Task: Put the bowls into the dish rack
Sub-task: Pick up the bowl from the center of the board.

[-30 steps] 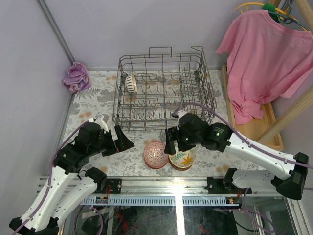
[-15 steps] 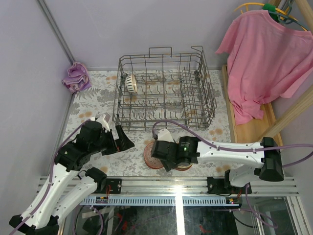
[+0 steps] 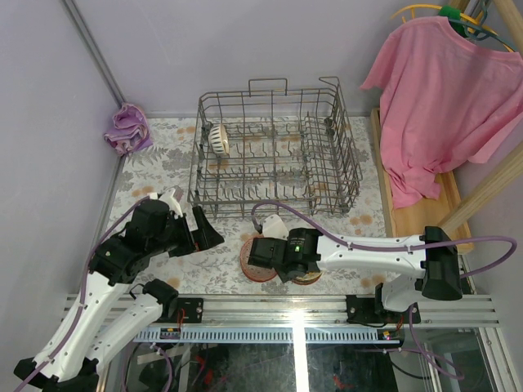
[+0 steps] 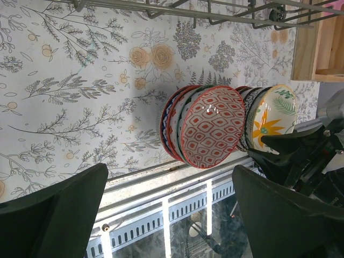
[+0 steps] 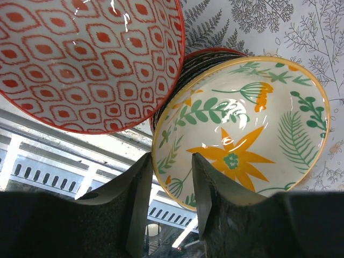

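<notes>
Two stacks of bowls sit side by side at the table's near edge. A red-patterned bowl [image 4: 212, 126] [image 5: 86, 59] tops the left stack [image 3: 255, 260]. An orange-green floral bowl [image 5: 242, 134] [image 4: 271, 115] [image 3: 309, 278] tops the right one. My right gripper [image 5: 171, 158] [image 3: 282, 263] straddles the floral bowl's near rim, one finger outside and one inside; whether it pinches the rim does not show. My left gripper [image 4: 171, 169] [image 3: 211, 233] hangs open and empty, left of the stacks. The dish rack [image 3: 270, 96] stands behind, with one ribbed bowl [image 3: 217, 137] at its back left.
A crumpled pink cloth [image 3: 127, 128] lies at the back left corner. A pink shirt [image 3: 441, 90] hangs at the right above a wooden tray [image 3: 425, 216]. The metal rail [image 3: 286, 309] runs along the near edge, just in front of the bowls. Walls close the left and back.
My right arm swung from beside the rack's front down to the near side of the bowls, and its jaws narrowed around the floral bowl's rim. The left arm barely moved.
</notes>
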Robot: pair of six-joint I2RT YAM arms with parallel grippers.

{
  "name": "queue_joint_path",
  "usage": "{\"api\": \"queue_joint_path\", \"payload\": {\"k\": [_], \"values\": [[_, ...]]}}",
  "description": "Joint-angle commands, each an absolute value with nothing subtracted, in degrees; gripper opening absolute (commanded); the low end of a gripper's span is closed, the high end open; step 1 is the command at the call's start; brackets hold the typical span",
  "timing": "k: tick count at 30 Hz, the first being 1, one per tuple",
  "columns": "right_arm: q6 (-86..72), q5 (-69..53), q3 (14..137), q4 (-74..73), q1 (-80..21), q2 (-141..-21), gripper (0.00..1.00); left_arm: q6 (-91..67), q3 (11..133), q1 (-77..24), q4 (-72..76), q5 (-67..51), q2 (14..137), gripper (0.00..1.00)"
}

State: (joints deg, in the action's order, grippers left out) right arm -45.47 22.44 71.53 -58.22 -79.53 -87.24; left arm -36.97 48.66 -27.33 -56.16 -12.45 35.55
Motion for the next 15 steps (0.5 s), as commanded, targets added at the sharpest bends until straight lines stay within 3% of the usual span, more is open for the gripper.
{"api": "queue_joint_path", "payload": {"k": [1,15], "values": [[-45.4,25.2,73.1,-59.5,-79.9,-86.5,0.4,-35.2,49.7,-27.5,-56.3,-16.7,35.3,1.0],[-45.7,24.8,71.7,-58.4,-79.9,-85.6,0.13,-35.2,48.2,-27.5,-56.1,-16.6,34.1,1.0]]}}
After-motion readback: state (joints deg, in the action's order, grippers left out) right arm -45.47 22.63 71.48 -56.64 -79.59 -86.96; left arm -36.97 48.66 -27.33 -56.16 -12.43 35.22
